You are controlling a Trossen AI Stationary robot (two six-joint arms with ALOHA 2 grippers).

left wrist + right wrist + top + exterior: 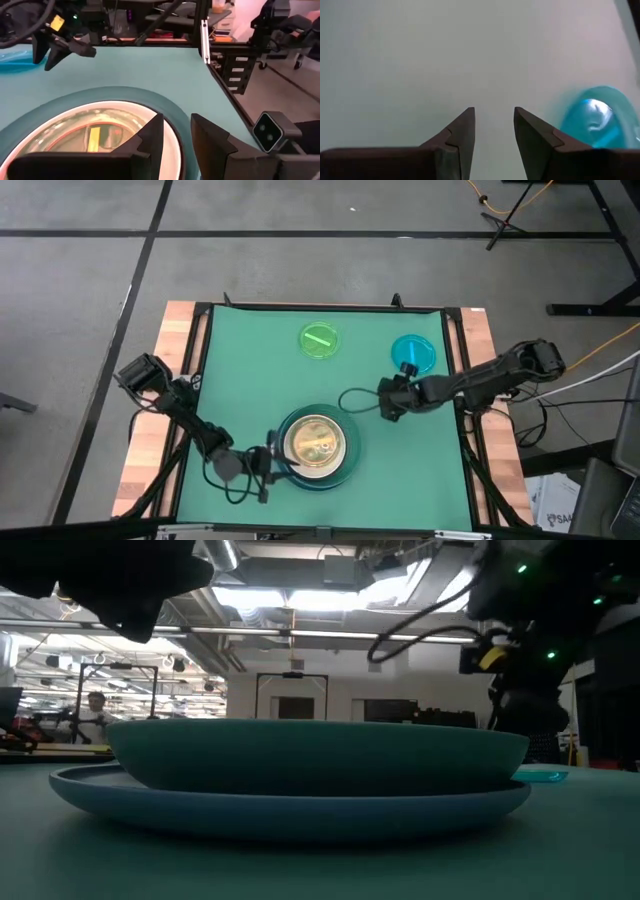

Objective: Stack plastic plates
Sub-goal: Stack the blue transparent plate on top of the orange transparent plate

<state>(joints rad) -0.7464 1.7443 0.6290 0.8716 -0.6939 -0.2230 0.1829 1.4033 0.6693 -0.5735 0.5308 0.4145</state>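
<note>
The green mat [240,380] covers the table, and near its front edge sits the stack [316,448]: a large teal plate [345,474] at the bottom, a white plate [176,145] nested in it, and small translucent plates, one orange-tinted, in the centre; the low view shows the pile as wide shallow dishes, one set inside the other, so it looks settled and level. Two small plates are not yet stacked: the green plate [320,340] toward the far edge, and the blue plate [414,352] to its right, well apart from the pile. The left gripper [262,463] rests just beside the stack's left rim, fingers [152,137] parted with nothing between them and poised above the rim; I judge it has no load and waits there because the pile is its drop point. The right gripper [388,400] hovers over bare mat between the stack and the blue plate, jaws spread and empty; its wrist view shows the blue plate just off to one side, so it seems placed to fetch that one next. The smallest pieces going on top keeps the pile stable
</note>
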